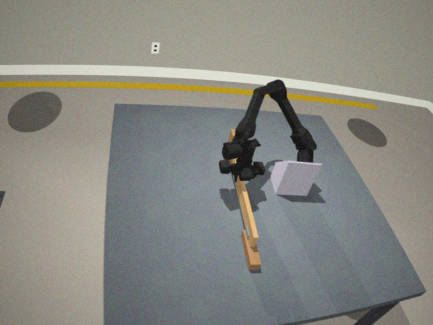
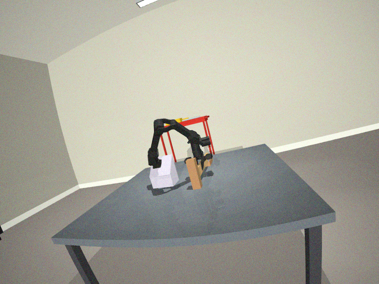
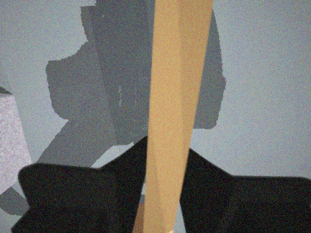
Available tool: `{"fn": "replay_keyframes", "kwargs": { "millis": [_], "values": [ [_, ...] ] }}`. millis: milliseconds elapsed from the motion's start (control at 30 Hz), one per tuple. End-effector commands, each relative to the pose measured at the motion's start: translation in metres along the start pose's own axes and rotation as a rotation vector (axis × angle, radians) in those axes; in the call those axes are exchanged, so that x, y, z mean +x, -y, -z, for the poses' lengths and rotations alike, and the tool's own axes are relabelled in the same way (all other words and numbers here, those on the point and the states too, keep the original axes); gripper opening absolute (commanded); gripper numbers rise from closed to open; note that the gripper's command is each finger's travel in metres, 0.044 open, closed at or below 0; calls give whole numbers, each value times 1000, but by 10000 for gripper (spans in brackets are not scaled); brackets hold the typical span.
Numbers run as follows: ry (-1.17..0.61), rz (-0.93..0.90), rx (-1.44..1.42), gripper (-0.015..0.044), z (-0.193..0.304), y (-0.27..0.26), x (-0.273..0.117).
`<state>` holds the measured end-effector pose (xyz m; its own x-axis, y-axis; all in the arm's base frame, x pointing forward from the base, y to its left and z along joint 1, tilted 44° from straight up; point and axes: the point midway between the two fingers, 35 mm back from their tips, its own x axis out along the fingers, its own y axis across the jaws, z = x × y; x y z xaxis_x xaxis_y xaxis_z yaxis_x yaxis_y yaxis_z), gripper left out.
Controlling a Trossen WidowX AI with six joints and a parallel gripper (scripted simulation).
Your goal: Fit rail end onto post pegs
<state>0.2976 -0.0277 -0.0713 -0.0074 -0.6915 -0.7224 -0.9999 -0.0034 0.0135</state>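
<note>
The long wooden rail (image 1: 246,206) (image 3: 176,72) runs from under my gripper to the footboard block (image 1: 254,259), where its far end sits at the grey bracket (image 1: 247,231). My gripper (image 1: 236,177) (image 3: 160,142) is shut on the rail, one finger on each side, near its post end. The rail's shadow lies beside it on the table. The wooden post (image 1: 232,134) (image 2: 194,174) stands behind the gripper in the top view and in front of it in the exterior view. The gripper hides the pegs, the holes and the joint between rail and post, so I cannot tell whether they touch.
A pale lilac block (image 1: 297,178) (image 2: 164,177) (image 3: 11,144) stands on the table (image 1: 157,227) (image 2: 244,195) beside the rail, at the arm's base. The arm (image 1: 251,108) (image 2: 184,131) arches over from it. A red-framed stand (image 2: 195,121) is behind the table.
</note>
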Motion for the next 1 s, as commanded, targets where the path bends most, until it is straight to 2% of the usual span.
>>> {"fn": "replay_keyframes", "kwargs": {
  "millis": [0,967],
  "values": [
    [4,6,-2,0,0,1,-1],
    [4,6,-2,0,-3,1,-3]
  ]
}}
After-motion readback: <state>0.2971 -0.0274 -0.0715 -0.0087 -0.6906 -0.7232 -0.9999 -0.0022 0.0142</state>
